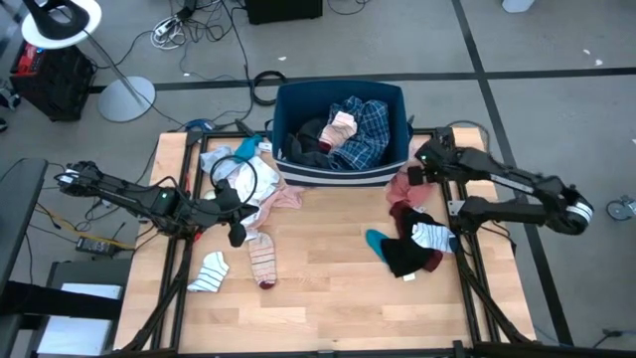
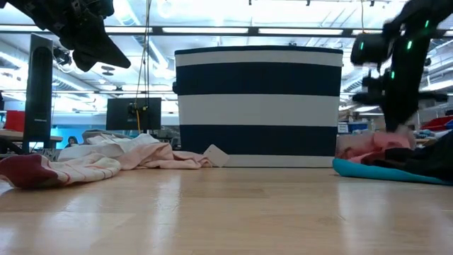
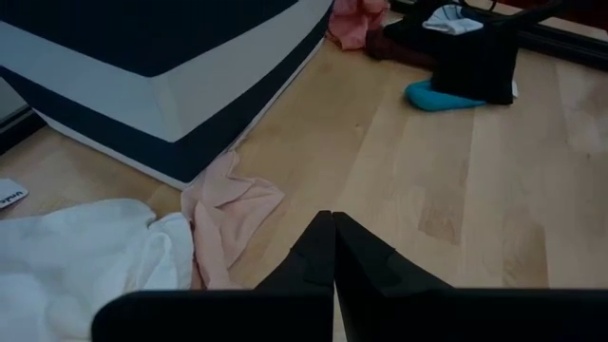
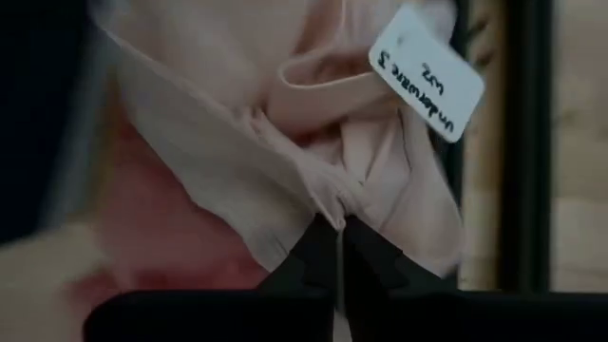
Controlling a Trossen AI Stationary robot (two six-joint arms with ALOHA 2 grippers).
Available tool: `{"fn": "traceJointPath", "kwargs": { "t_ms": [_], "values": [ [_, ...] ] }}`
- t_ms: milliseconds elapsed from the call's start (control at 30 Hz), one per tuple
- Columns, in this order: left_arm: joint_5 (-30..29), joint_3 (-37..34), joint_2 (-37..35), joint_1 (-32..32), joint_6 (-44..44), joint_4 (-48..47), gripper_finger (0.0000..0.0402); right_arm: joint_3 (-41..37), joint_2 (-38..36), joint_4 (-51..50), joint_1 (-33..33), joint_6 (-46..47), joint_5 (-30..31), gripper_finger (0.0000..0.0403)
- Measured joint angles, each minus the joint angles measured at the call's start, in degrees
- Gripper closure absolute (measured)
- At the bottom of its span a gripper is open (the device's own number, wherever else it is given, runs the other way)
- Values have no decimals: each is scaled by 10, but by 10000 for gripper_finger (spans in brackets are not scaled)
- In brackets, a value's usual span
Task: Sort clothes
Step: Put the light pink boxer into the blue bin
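The right pincer (image 4: 332,228) is squeezed tight on a fold of pale pink cloth (image 4: 285,142). The cloth fills almost the whole right wrist view, but you can tell from its tag that it is underwear. One white tag (image 4: 426,71) hangs on it, with writing that reads "underware 3". From above, this pincer (image 1: 415,175) sits at the pink piece (image 1: 402,186) by the right corner of the bin (image 1: 343,171).

The left pincer (image 3: 332,249) is clenched with nothing in it. It hangs above the bare desk (image 3: 456,209), near a light pink cloth (image 3: 228,211) and a white cloth (image 3: 85,256). The white cloth is cut off at the picture's edge.

There is one blue bin with several white stripes. Inside it are a plaid shirt (image 1: 366,131), a pink piece (image 1: 343,124) and something dark (image 1: 310,144) that is mostly hidden.

On the left of the desk lies a heap of white and pink clothes (image 1: 248,184) with a bit of teal. The left arm covers part of it. In front of it lie two small striped socks, one white (image 1: 211,270) and one pinkish (image 1: 263,261).

On the right is a second heap (image 1: 412,244), with dark, red, teal and striped white bits all mixed up. You cannot count the pieces in it.
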Motion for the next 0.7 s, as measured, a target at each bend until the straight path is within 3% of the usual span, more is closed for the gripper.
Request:
{"fn": "traceJointPath", "kwargs": {
  "t_ms": [167, 367, 700],
  "values": [
    [0, 0, 0, 0, 0, 0, 396, 103, -67, -70, 37, 9, 31, 399],
    [0, 0, 0, 0, 0, 2, 396, 201, -92, -103, 75, 16, 25, 400],
    [1, 0, 0, 0, 0, 4, 396, 225, -91, -101, 128, 14, 11, 385]
  ]
}}
